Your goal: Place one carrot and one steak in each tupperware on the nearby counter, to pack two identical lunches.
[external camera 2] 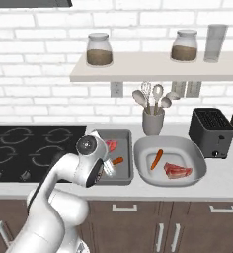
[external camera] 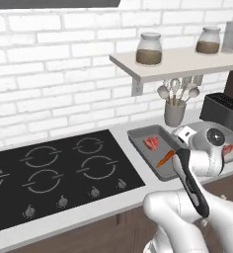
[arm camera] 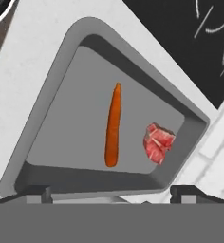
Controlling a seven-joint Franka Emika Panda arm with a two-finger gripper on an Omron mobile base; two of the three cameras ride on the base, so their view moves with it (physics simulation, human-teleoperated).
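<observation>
**Both lunches looking packed**

In the dark rectangular tray (arm camera: 47,123) near the tabletop's front edge, a slim orange carrot (arm camera: 113,126) is lying loose beside a marbled red steak (arm camera: 158,143). The carrot is looking light, stiff and smooth, best pinched mid-length. The hand (arm camera: 109,192) is hovering above, jaws spread wide, holding nothing. The oval basin (external camera 2: 197,158) alongside is carrying its own pair.

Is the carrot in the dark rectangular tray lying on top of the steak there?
No. In the hand view the carrot and the steak lie apart on the floor of the rectangular tray.
</observation>
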